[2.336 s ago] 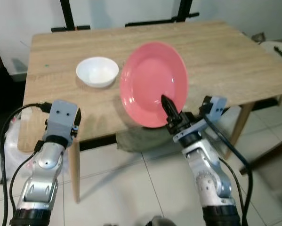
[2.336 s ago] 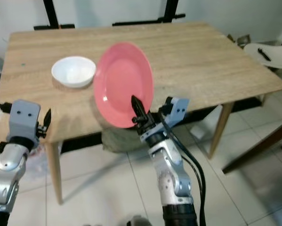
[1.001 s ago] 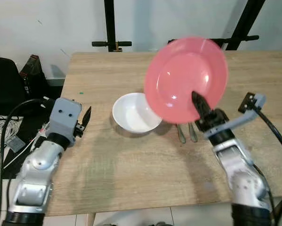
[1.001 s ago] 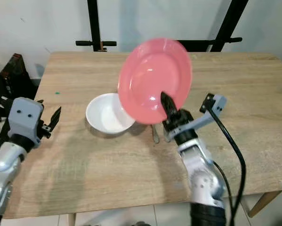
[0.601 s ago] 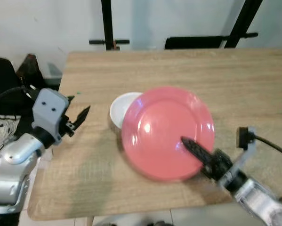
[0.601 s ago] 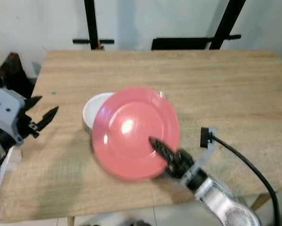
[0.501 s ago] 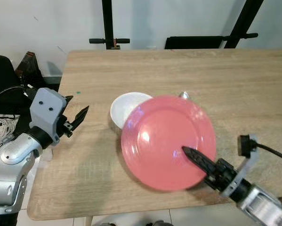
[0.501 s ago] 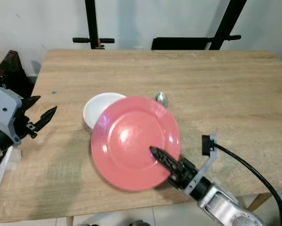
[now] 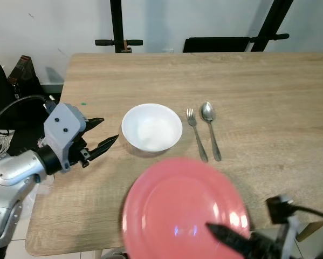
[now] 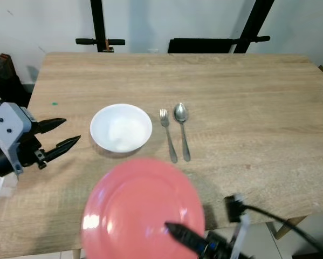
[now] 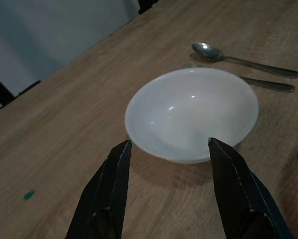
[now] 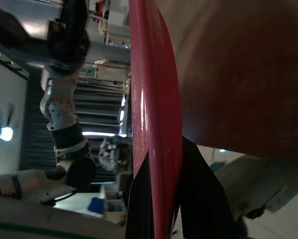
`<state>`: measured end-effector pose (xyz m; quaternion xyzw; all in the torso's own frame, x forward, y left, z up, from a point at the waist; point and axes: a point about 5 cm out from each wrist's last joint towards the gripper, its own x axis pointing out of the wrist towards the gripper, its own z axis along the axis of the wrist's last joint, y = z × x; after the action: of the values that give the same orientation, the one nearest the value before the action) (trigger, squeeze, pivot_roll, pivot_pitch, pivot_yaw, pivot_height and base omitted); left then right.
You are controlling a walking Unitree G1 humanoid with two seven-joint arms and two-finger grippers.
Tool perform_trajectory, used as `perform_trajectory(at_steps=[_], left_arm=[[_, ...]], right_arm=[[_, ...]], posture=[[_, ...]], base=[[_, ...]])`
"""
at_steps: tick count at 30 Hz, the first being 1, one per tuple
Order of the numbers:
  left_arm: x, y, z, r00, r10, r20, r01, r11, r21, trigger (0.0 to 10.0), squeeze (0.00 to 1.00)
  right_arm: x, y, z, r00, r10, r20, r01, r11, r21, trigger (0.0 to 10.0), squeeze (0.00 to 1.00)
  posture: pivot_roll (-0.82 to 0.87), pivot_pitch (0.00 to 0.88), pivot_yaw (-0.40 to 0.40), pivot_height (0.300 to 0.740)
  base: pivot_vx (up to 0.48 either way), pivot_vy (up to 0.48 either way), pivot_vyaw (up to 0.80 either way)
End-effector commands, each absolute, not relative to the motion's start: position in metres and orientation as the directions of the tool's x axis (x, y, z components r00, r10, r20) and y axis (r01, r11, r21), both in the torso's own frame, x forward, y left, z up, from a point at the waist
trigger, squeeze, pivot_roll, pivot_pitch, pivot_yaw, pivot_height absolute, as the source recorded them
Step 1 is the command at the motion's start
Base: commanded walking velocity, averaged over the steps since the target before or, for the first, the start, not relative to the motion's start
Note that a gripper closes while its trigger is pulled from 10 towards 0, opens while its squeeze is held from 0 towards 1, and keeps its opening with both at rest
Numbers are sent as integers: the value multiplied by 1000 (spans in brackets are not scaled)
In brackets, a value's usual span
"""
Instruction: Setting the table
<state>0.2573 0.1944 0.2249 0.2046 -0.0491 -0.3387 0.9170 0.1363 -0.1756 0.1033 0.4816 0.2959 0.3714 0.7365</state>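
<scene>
Wooden tabletop point(image 9: 269, 86) seen from above, carrying a white bowl point(image 9: 151, 127), a fork point(image 9: 196, 135) just right of it, and a spoon point(image 9: 209, 129) beside the fork, both lying parallel with heads pointing away from the robot. Pink plate point(image 9: 185, 213) held near the front edge of the tabletop, in front of the bowl and cutlery, roughly level and slightly blurred. Right end effector point(image 9: 230, 241) at the plate's near rim, one black finger lying across the upper face; in the right wrist view, pinching the red rim point(image 12: 153, 124) edge-on between both fingers point(image 12: 201, 194). Left end effector point(image 9: 103, 135) at the left side of the tabletop, fingers spread and holding nothing, tips aimed toward the bowl but apart from it; in the left wrist view, the two fingers point(image 11: 114, 194) framing the bowl from the near side. Black stand legs point(image 9: 117, 24) behind the far edge of the tabletop against a pale wall.
</scene>
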Motion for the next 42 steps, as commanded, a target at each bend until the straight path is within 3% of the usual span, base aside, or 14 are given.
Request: perform_trajectory(at_steps=[1, 14, 29, 42], left_arm=[[255, 191, 227, 754, -654, -58, 615, 672, 413, 10000, 0], [246, 183, 228, 747, -662, -52, 625, 675, 391, 10000, 0], [244, 179, 224, 746, -664, -56, 631, 678, 378, 10000, 0], [247, 182, 219, 744, -663, -87, 638, 664, 390, 10000, 0]], right_arm=[[141, -173, 100, 561, 824, -84, -238, 258, 937, 10000, 0], [173, -169, 89, 586, 783, -210, -175, 375, 910, 10000, 0], [216, -158, 98, 695, 703, -147, -177, 366, 914, 10000, 0], [216, -158, 103, 693, 713, -112, -208, 346, 915, 10000, 0]], posture=[[-61, 67, 28, 740], [-25, 70, 8, 740], [-20, 59, 26, 740], [-21, 51, 39, 740]], base=[[0, 0, 0], [0, 0, 0], [0, 0, 0], [0, 0, 0]])
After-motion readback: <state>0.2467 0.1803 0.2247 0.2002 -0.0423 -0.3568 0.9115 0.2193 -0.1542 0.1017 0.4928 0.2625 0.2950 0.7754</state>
